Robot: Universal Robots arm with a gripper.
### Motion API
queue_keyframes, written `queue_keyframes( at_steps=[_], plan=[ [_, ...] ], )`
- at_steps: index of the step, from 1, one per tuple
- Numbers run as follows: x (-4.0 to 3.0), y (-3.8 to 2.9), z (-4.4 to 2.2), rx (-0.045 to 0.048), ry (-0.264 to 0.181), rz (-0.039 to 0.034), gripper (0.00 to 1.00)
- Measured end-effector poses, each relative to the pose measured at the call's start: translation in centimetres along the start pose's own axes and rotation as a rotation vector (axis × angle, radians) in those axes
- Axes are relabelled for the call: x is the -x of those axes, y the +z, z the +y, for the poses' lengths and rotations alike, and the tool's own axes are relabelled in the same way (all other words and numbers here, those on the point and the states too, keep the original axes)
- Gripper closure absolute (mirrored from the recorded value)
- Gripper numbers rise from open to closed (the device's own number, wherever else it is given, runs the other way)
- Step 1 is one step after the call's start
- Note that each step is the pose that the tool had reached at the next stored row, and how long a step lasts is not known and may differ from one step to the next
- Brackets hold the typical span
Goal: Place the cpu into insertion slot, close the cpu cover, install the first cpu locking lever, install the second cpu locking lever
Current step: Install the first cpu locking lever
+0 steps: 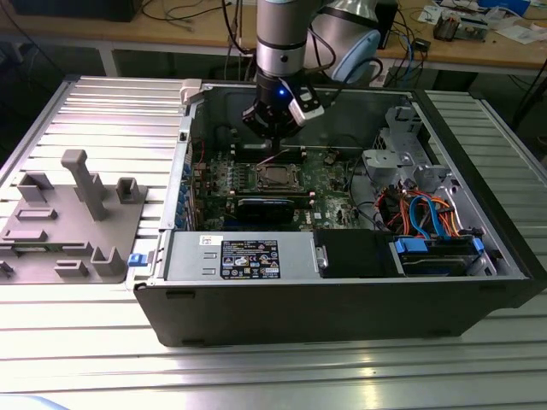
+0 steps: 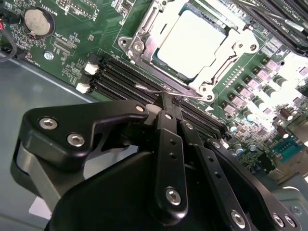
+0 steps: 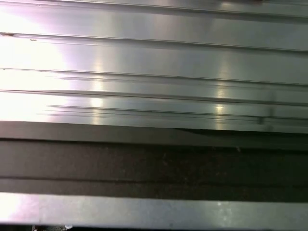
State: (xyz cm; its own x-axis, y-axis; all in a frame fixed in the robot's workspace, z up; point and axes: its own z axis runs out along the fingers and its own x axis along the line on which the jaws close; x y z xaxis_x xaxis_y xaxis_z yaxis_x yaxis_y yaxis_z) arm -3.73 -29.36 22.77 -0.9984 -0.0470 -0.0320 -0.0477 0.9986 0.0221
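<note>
Sitting in the insertion slot (image 2: 129, 44), the cpu (image 2: 192, 43) lies flat with the cpu cover (image 2: 226, 57) closed down around its edges. A thin wire locking lever (image 2: 144, 88) runs along the near side of the socket. The gripper (image 2: 169, 98) has its fingers (image 2: 166, 134) drawn together, their tips at this lever; whether they pinch it I cannot tell. Around lies the green motherboard (image 2: 72, 53), inside the open computer case (image 1: 342, 307) on the ribbed metal table (image 1: 102, 111).
</note>
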Motion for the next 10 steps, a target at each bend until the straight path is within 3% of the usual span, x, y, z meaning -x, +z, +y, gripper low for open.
queue_keyframes(
  at_steps=[10],
  plan=[
    [0.8,0.31,-0.09,-0.0006,0.02,-0.0004,0.89]
  ],
)
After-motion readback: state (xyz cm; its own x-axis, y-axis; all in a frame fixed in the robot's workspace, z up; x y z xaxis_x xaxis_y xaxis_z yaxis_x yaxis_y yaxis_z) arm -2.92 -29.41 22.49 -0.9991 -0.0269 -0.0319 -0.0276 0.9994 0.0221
